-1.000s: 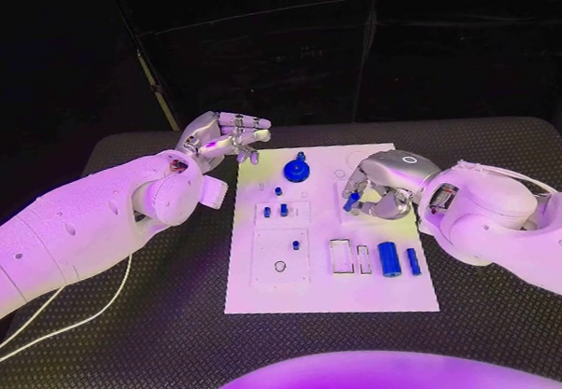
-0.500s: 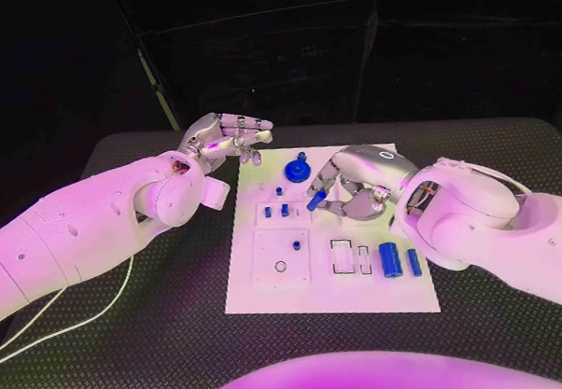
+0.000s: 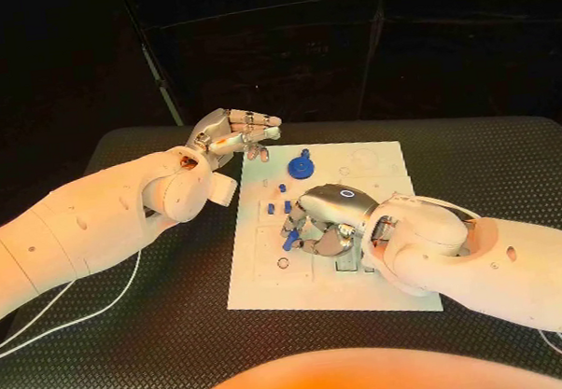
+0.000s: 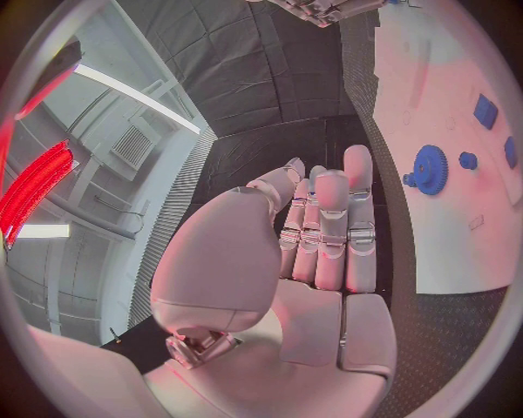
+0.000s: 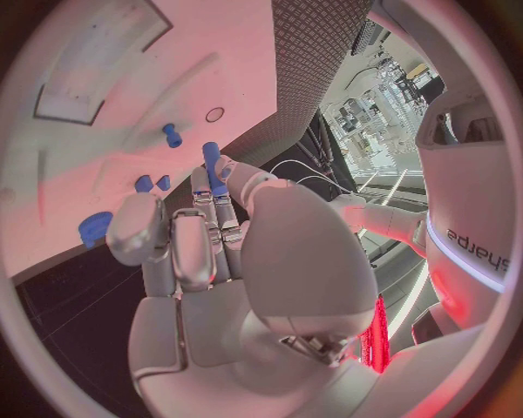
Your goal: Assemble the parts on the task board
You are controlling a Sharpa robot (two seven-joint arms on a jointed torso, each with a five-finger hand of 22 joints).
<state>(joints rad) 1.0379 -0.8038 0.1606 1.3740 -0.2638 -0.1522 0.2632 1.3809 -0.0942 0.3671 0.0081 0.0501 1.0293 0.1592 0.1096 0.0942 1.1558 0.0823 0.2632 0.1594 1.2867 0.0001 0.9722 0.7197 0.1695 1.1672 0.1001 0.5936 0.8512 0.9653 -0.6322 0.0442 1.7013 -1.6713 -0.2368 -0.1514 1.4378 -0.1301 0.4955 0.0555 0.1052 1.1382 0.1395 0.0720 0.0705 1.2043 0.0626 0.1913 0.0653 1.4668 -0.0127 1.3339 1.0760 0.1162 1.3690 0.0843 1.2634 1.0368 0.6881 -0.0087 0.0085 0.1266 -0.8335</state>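
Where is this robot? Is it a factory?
Probably a robot test lab, not a factory: a black table walled by dark curtains, a white task board with small blue parts, and ceiling strip lights.

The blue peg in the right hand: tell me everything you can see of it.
The blue peg is a short, plain cylinder, smooth and plastic-looking, uniform blue. The right hand pinches it between its fingers, one end sticking out past them, over the left half of the task board. It hangs tilted, low over the board near a small ring-shaped hole. Whether its tip touches the board cannot be told.
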